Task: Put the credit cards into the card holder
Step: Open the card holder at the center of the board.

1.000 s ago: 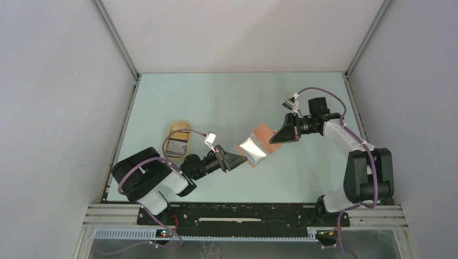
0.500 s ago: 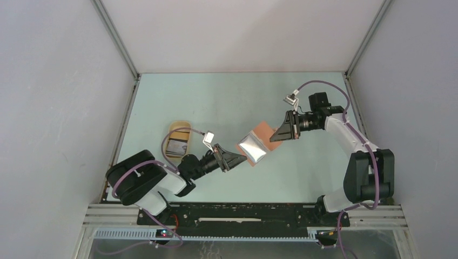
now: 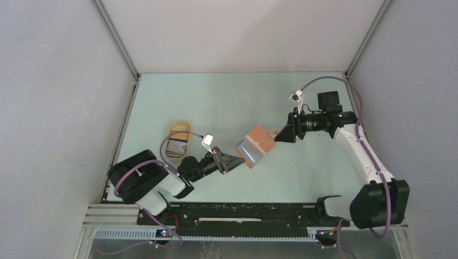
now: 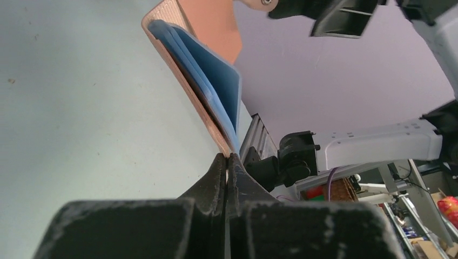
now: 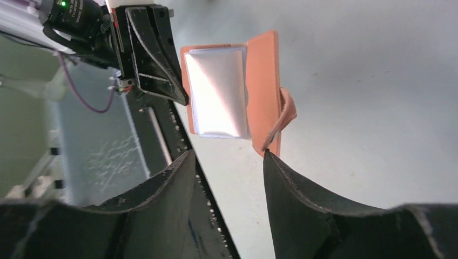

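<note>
Top view: right gripper (image 3: pixel 278 134) has let go since the earlier frame; jaws apart, tips just beside the far edge of the holder (image 3: pixel 254 144). Holder has shifted slightly left, mid-table. Cards (image 3: pixel 175 147) lie in tray (image 3: pixel 179 124), well left. Bare table (image 3: pixel 227 97) behind.

Left wrist: left gripper (image 4: pixel 228 157) clamped on holder's near edge, holder tilted up.

Right wrist: holder lies open beyond the spread fingers.

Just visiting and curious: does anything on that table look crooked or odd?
Yes: the open card holder is tipped up instead of lying flat, pinched at one edge by the left gripper.
</note>
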`<state>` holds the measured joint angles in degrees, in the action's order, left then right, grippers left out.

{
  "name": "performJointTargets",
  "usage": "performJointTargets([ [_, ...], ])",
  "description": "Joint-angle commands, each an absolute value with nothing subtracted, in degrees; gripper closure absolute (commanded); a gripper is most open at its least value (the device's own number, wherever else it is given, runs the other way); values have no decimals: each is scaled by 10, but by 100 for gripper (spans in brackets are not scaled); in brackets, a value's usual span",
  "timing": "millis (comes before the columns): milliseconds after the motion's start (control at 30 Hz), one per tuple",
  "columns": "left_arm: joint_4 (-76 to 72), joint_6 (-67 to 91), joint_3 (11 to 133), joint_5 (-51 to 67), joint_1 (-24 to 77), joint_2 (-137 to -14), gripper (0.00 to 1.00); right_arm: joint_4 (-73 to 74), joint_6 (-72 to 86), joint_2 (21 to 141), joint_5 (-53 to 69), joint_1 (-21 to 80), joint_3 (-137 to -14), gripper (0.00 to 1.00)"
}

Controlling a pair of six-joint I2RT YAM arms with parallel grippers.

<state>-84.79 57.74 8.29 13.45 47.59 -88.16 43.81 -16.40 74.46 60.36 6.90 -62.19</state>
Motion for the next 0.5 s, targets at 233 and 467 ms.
performJointTargets([
  [233, -844, 627, 89, 111, 477, -920, 100, 377, -282, 597, 536, 166, -567, 40],
  [467, -721, 610, 109, 88, 491, -878, 100, 331, -262, 668, 435, 263, -548, 35],
])
